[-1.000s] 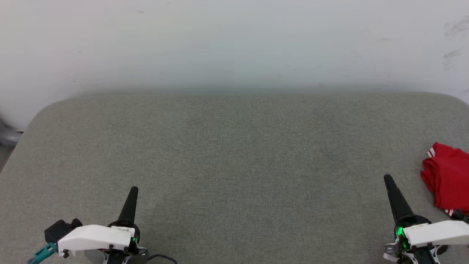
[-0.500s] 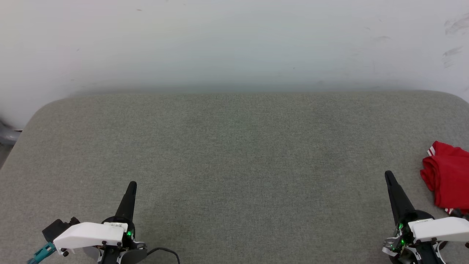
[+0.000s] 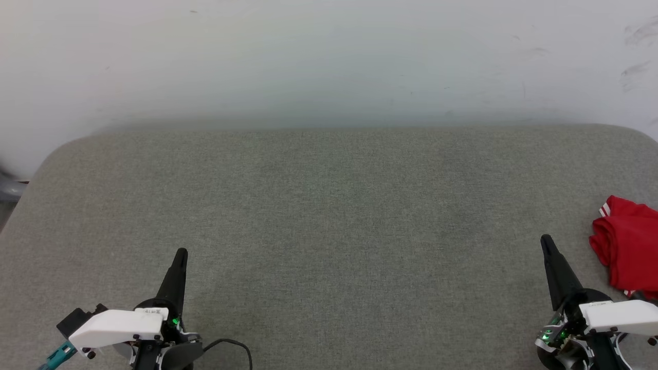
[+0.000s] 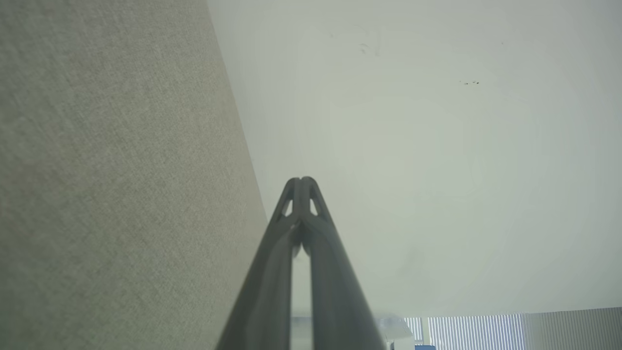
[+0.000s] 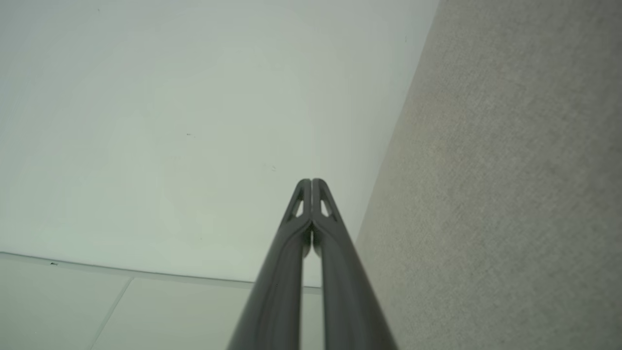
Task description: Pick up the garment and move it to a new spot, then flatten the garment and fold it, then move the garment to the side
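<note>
garment point(image 3: 628, 245): 1; left pincer point(image 3: 181, 253): 1; right pincer point(image 3: 545, 239): 1; surface point(image 3: 329, 205): 1

Garment point(image 3: 628, 246) lying on the table point(image 3: 329, 216) at its right edge (partly cut off by the view); right gripper point(image 3: 545, 240) near its left; left gripper point(image 3: 181, 252) front left, well apart; wall point(image 3: 329, 56) behind the table.

Red garment point(image 3: 627, 252) lies bunched, seemingly folded, at table's right edge.
</note>
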Motion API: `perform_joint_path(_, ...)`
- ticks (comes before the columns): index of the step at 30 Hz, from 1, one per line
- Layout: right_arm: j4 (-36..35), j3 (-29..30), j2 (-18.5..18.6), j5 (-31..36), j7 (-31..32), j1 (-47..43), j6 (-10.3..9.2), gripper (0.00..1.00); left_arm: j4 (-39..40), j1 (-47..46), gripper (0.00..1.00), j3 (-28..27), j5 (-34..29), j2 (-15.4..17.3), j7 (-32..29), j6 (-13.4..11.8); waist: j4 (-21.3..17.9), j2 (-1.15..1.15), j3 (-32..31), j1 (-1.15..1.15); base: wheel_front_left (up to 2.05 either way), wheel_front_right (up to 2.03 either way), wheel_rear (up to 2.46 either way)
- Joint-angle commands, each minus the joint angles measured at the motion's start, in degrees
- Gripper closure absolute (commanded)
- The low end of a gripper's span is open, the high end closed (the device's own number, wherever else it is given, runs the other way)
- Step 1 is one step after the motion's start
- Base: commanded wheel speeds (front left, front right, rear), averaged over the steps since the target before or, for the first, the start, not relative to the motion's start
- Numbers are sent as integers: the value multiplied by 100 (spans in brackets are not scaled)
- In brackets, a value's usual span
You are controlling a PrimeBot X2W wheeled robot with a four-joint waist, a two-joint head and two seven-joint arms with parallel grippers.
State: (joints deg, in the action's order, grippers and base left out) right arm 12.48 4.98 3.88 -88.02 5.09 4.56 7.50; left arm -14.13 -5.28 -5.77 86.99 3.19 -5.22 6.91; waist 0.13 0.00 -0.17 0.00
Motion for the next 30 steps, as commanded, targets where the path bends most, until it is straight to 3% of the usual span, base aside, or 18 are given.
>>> perform_joint_path(1,17,6,7,-83,10,87,-1,100,20,-83,100,-13,64,-12,-25,34,0,0,1,0,0,0,0)
perform_joint_path(14,175,30,-8,-579,47,211,-2,100,10,-129,100,-100,575,-41,-158,75,-13,0,35,0,0,0,0)
perform_joint_path(30,169,52,-28,-520,63,205,-2,100,11,-119,100,-93,544,-38,-151,73,-13,0,35,0,0,0,0)
